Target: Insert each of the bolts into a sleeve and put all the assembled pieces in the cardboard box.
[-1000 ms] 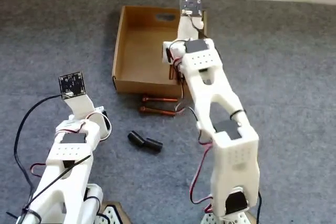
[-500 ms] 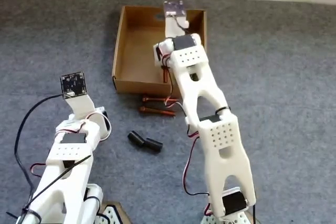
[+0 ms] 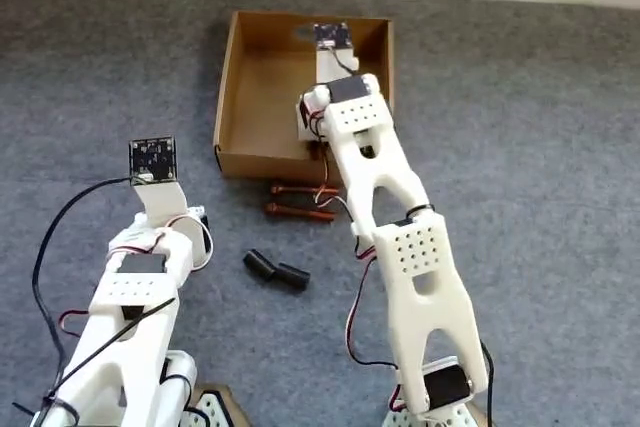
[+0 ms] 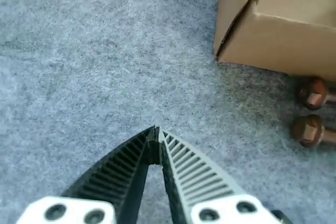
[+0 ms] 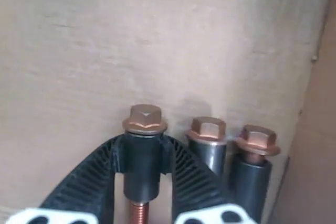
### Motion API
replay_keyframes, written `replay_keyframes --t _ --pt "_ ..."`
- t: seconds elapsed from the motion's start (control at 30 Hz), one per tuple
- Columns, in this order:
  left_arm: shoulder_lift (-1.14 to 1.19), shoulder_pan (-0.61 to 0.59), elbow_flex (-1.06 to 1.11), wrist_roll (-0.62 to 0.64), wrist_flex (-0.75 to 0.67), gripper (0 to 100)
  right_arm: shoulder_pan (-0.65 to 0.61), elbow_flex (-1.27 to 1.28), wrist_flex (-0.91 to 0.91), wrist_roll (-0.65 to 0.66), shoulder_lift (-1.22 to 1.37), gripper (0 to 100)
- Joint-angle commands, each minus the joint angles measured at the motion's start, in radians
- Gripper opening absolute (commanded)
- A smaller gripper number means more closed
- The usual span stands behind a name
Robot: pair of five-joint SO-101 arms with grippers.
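Swung left into the cardboard box (image 3: pixel 228 97), right gripper (image 5: pixel 143 148) clamps one sleeved bolt (image 5: pixel 145 120) beside two others (image 5: pixel 209 140) (image 5: pixel 254 156); two bolts (image 3: pixel 300 190) (image 3: pixel 298 211), two sleeves (image 3: pixel 261 264) (image 3: pixel 293 276) lie outside; left gripper (image 4: pixel 156 135) closed, empty.

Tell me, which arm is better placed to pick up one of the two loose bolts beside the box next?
Probably the left. The left gripper is empty over the carpet, with both bolts close by, beside the cardboard box. The right gripper is shut on an assembled piece inside the box.
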Motion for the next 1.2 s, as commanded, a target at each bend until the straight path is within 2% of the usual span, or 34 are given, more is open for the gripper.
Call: replay_keyframes --t 0.0,0.53,0.73,0.83,1.07,1.17 --pt "-0.005 0.016 -0.004 -0.006 -0.017 1 0.051 -0.048 0.001 0.014 -0.019 0.5" --pt "-0.005 0.016 -0.005 -0.006 -0.017 1 0.045 -0.048 0.041 0.014 -0.019 1.2" --pt "-0.005 0.016 -0.005 -0.006 -0.017 1 0.045 -0.048 0.077 0.014 -0.019 16.8" --pt "-0.005 0.016 -0.005 -0.006 -0.017 1 0.045 -0.053 0.079 0.014 -0.021 17.3" --pt "-0.005 0.016 -0.005 -0.006 -0.017 1 0.048 -0.272 0.163 0.012 -0.019 17.3" --pt "-0.005 0.016 -0.005 -0.006 -0.017 1 0.048 -0.401 0.226 0.012 -0.019 14.2"
